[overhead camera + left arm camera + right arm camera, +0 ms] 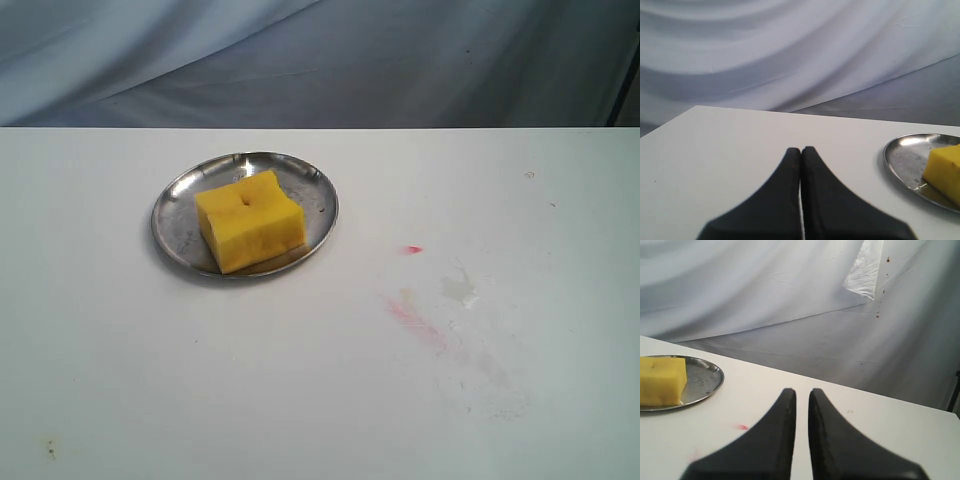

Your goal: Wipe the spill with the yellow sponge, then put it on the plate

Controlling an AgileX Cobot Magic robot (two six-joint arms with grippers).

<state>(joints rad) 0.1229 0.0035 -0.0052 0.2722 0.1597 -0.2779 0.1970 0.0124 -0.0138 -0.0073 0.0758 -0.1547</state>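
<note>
Sponge [249,220] sitting on the plate [178,205], left of middle on the table [300,390].
Left pincer [801,150] pressed fully closed, right pincer [802,392] narrow with just a sliver of gap, both empty.

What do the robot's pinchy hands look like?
The left gripper and the right gripper look alike: two matte black fingers each, wide at the base, curving to thin rounded tips. No cables or markings show.
</note>
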